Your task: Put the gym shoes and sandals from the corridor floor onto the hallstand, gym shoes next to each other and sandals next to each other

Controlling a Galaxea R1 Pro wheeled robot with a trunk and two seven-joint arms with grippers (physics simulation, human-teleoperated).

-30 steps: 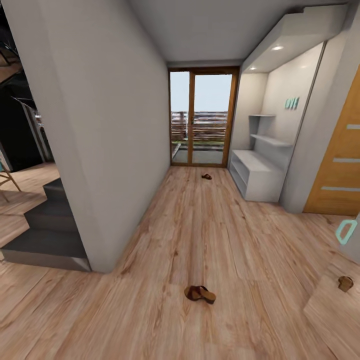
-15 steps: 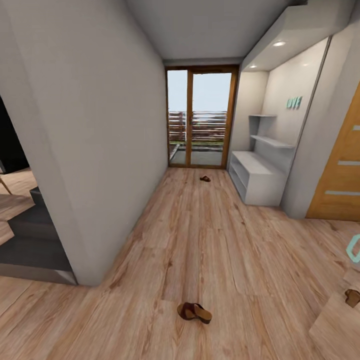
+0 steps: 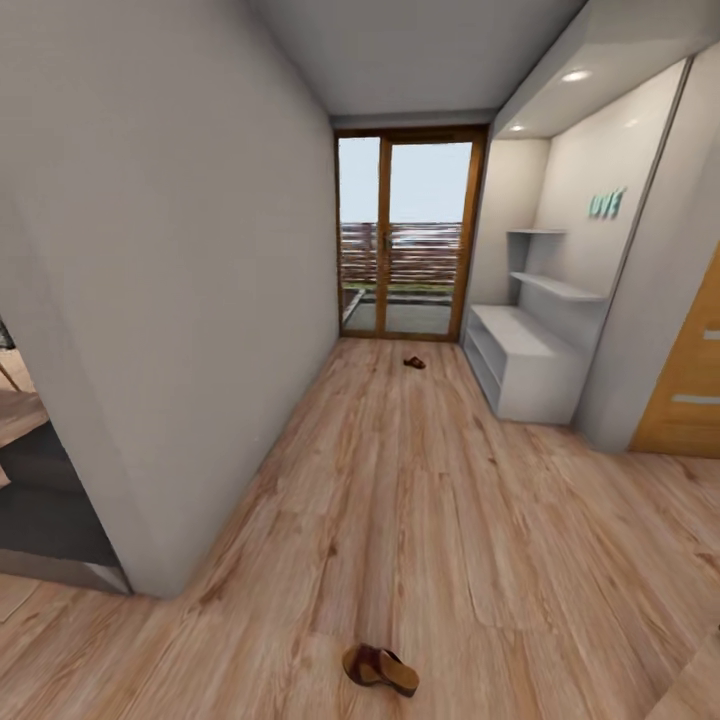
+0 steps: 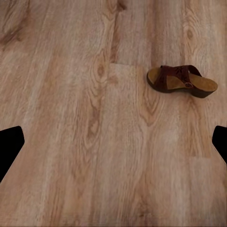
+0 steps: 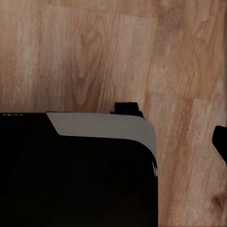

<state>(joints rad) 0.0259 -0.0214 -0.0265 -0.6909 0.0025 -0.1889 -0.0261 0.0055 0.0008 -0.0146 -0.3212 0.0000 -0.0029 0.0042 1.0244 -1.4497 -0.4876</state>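
One brown sandal (image 3: 380, 668) lies on the corridor floor (image 3: 450, 520) close in front of me. The second sandal (image 3: 414, 362) lies far down the corridor, near the far end of the pale hallstand (image 3: 525, 370) on the right. The gym shoes are out of view. In the left wrist view, my left gripper (image 4: 113, 146) hangs open over bare planks, and the near sandal (image 4: 182, 81) lies beyond its fingertips (image 4: 9, 146). My right gripper (image 5: 113, 146) shows one dark fingertip (image 5: 221, 142) set wide at the picture's edge, above my own dark base (image 5: 75, 170).
A long white wall (image 3: 180, 300) runs down the left, with dark steps (image 3: 40, 510) past its near corner. A glass door (image 3: 405, 240) closes the far end. An orange wooden door (image 3: 690, 390) stands right of the hallstand.
The camera has moved forward and turned slightly. The near sandal sits lower in the picture, the steps have slid toward the left edge, and the hallstand looks closer. Neither sandal has moved.
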